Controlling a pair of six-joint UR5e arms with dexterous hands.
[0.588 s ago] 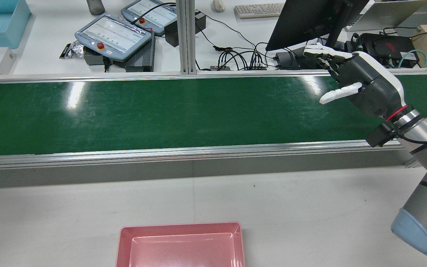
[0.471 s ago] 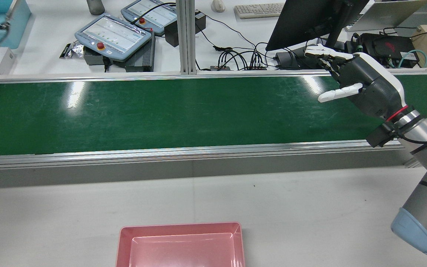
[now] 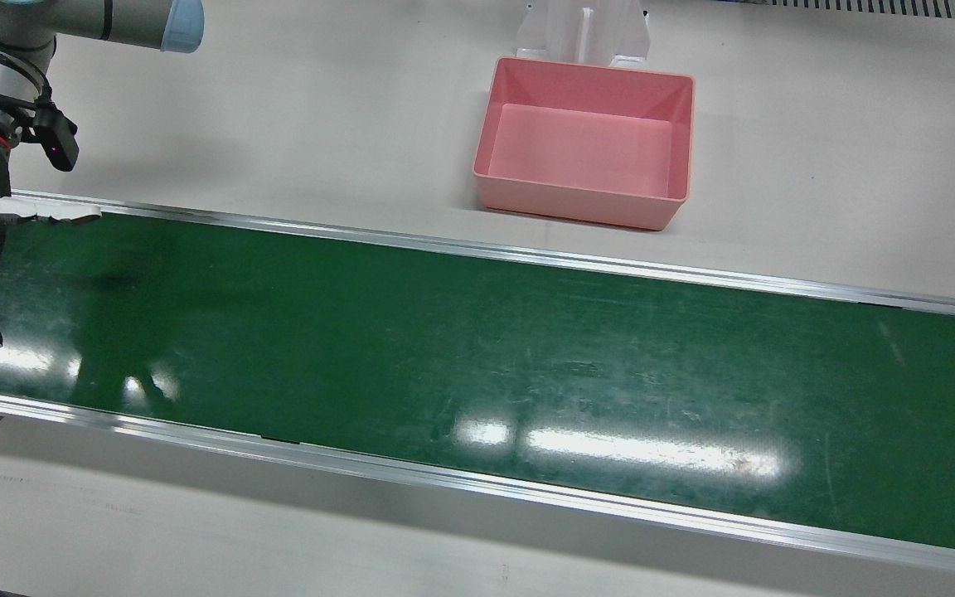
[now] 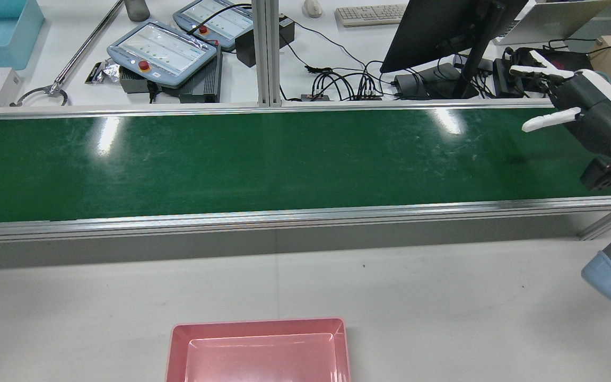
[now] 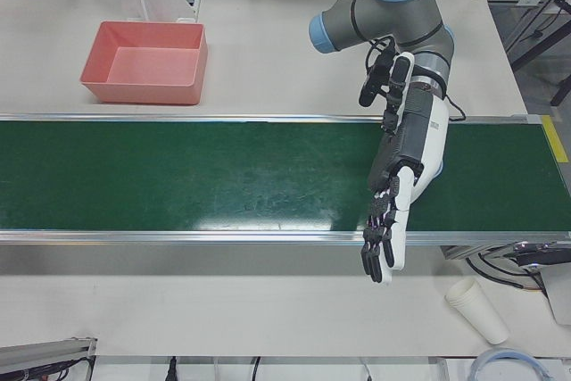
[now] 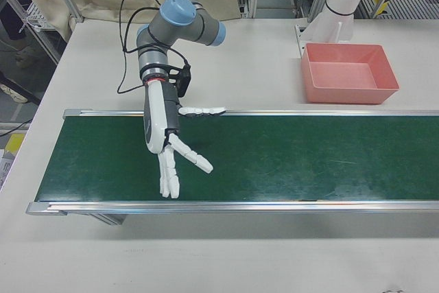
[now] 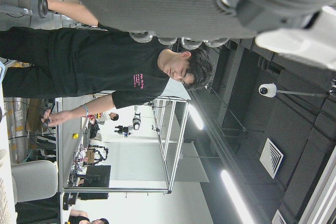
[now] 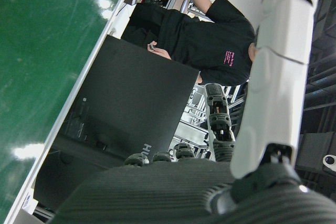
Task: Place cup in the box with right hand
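Right hand (image 6: 161,128) hangs over the robot's-right end of the green belt (image 4: 231,159). Its fingers (image 6: 195,158) are spread wide and hold nothing, with the thumb stuck out sideways along the far rail.

There is no cup anywhere on the belt. The only cup (image 5: 477,310) I can find shows in the left-front view. It lies on its side on the bench (image 5: 268,310), on the operators' side of the belt, near the belt's other end. Its rim end points roughly towards the belt.

That is the relation that matters. The cup is well apart from the right hand, a whole belt-length away and off the belt. The left hand (image 5: 406,176) is the near one, stretched flat across the belt with its fingers straight, side by side and empty.

The pink box (image 4: 258,322) sits empty on the robot's side of the belt, between the two arms.

My read is that I can't reach the cup from here. It has to come along the belt towards my right hand before I close on it, so for now I move with the hand open.
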